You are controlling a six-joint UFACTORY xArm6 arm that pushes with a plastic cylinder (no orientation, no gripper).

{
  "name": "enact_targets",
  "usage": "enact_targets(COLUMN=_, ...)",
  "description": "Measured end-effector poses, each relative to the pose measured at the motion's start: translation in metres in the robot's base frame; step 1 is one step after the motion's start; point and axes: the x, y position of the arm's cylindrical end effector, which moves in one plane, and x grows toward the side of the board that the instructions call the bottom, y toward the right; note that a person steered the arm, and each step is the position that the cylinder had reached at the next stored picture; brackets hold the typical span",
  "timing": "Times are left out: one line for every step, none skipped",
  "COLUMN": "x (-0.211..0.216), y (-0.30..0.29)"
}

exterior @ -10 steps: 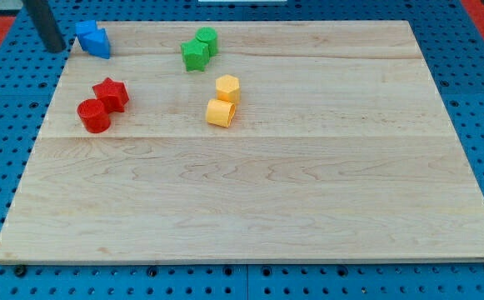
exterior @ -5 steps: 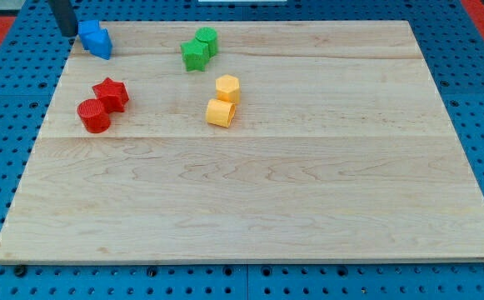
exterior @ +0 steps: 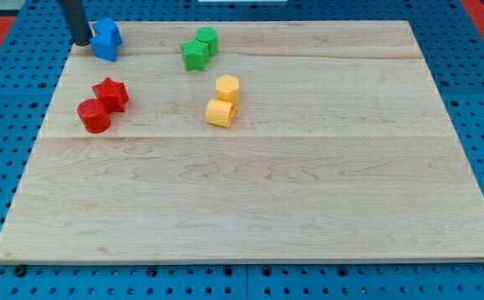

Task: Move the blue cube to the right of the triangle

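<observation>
Blue cube (exterior: 110, 32) and blue triangle (exterior: 102, 48) touch; your tip (exterior: 82, 41) sits just left of both, so one push may drag both. No jaws fitted.

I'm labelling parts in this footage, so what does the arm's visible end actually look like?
Only a plain rod shows: straight, cylindrical and dark grey to black, with a smooth matte surface. It enters from the view's top edge and ends at my tip, which looks blunt. No cables, markings, labels or jaws are visible, and the rest of the arm is out of frame.
</observation>
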Motion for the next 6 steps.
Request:
enact_targets(x=-0.032, y=0.014)
enact_targets(x=-0.049, y=0.039)
enact_targets(x=-0.023, y=0.046)
enact_targets(x=-0.017, y=0.046)
enact_targets(x=-0.017, y=0.046)
enact_targets(x=-0.017, y=0.067)
